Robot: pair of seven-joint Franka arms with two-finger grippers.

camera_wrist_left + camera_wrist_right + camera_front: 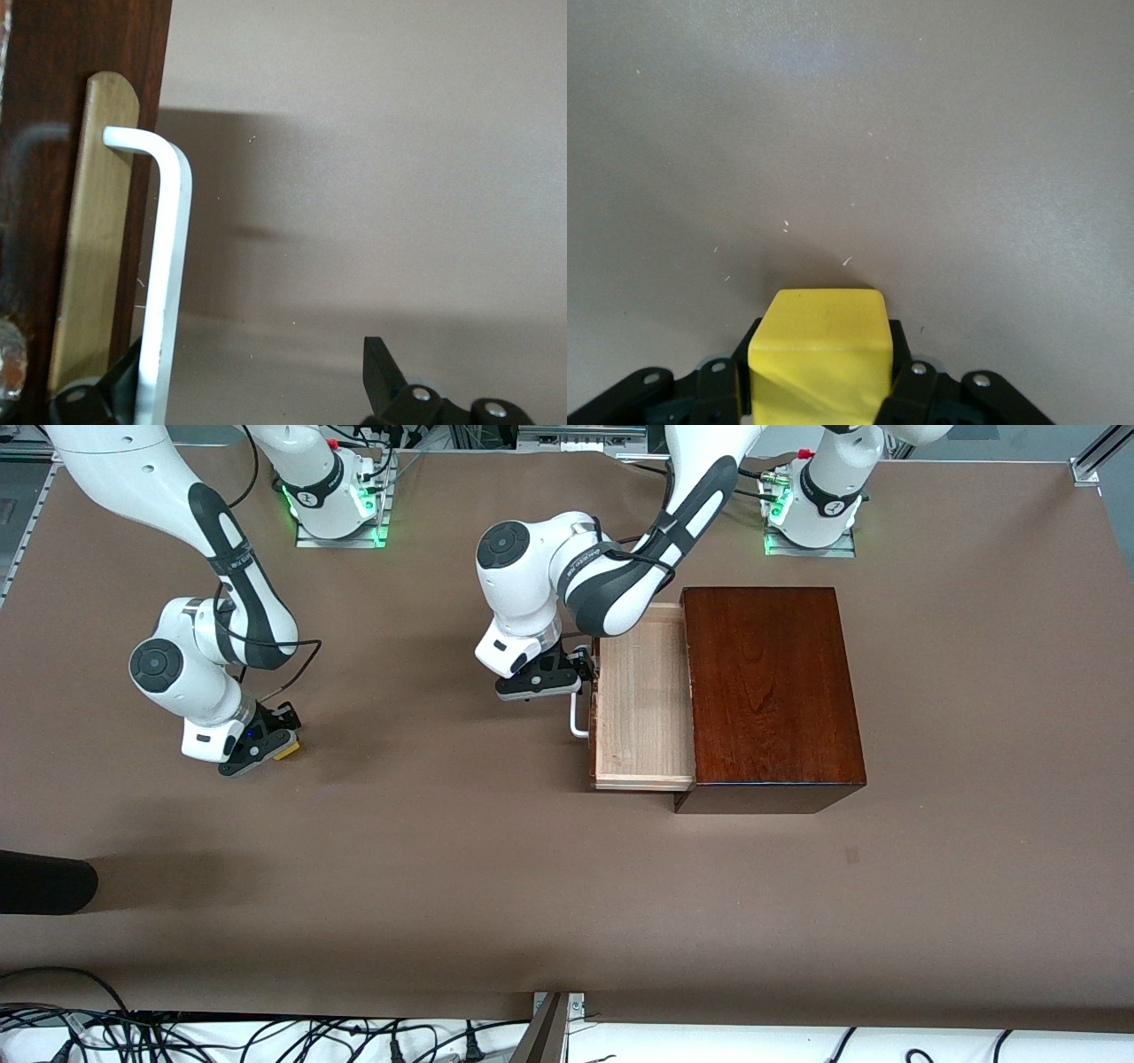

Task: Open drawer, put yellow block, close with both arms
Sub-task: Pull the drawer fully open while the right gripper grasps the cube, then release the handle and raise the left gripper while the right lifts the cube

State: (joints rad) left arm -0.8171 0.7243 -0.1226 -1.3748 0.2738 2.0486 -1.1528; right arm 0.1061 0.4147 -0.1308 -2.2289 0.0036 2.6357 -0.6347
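Both arms point(221, 584) are glossy white with dark grey joint bands and round grey joint caps. Black cables loop along the links. Bases point(337, 509) glow green. Black grippers point(261, 748) show silver screws on their fingers point(908, 390).

Robotics lab bench. Two white Franka arms point(221, 602) point(611, 576) bolted to metal base plates point(341, 536) with green status lights, at the edge of a table point(443, 868) under brown sheet covering. Loose black cables point(177, 1036) bundled along the front edge; aluminium framing point(1094, 460) at one corner. A wooden drawer cabinet on the table.
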